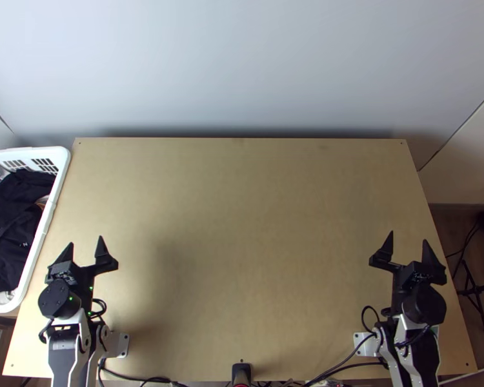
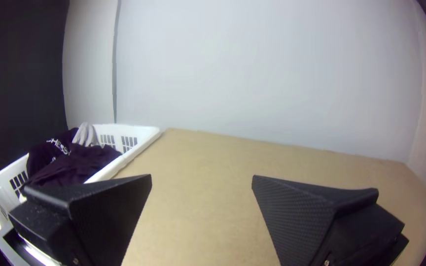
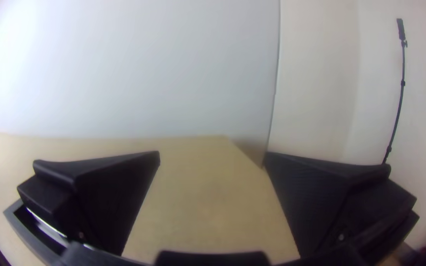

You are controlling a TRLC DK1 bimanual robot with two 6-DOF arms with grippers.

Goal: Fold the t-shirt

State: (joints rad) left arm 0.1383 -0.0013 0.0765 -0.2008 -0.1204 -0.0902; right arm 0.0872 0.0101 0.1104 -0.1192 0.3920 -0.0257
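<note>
Light wood surfaces the table [image 1: 242,213], with a pale wall [image 1: 242,71] beyond its far edge. At left, a white basket [image 1: 22,153] holds bunched dark clothes [image 1: 13,222]; the t-shirt is probably among them, though which piece cannot be told. That placement presumably leaves the middle for folding. At the near left and near right, the left gripper [image 1: 86,240] and right gripper [image 1: 408,237] stand open, holding nothing, ready to pinch cloth.
</note>
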